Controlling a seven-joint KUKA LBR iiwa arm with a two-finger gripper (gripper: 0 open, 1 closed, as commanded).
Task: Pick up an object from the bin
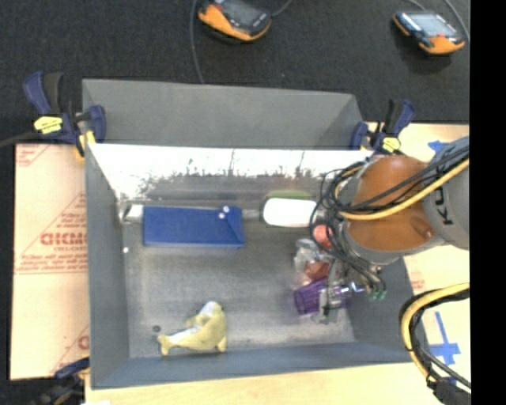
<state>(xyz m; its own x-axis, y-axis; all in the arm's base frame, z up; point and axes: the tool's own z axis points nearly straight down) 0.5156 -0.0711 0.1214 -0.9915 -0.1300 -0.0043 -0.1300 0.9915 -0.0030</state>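
Three under the wrist (386, 212) — purple piece (307, 300), red lump (321, 235), perhaps clear wrap (306, 256).

Black, finely textured floor (142, 39) lies beyond the far edge of the bin (107, 261). An orange-and-black device (235, 17) rests there near mid-edge, a second device (429, 32) past the right corner. Light glares white on the bin's far wall (198, 158).
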